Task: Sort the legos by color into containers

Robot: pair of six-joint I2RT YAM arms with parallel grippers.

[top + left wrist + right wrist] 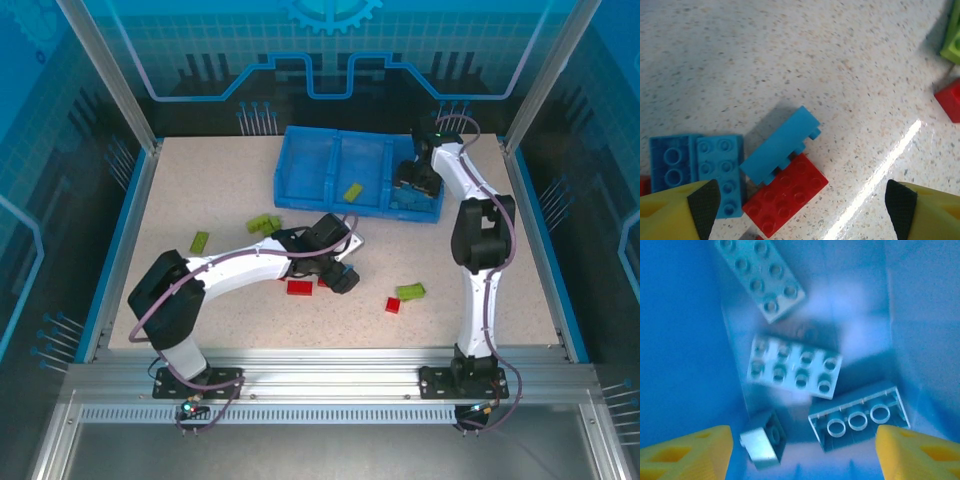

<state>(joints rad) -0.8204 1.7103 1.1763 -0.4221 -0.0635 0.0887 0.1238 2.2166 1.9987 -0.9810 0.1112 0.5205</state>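
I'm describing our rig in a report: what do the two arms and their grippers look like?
The left arm and right arm have white shells with black joint housings, and a purplish cable runs along each. The fingers are yellow wedges with black pads.

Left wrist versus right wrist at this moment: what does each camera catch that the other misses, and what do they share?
Left wrist: speckled table, a red brick against loose blue bricks, a green brick at top right. Right wrist: a tray compartment holding four blue bricks. Shared: blue bricks in frame, with the left gripper and the right gripper each open.
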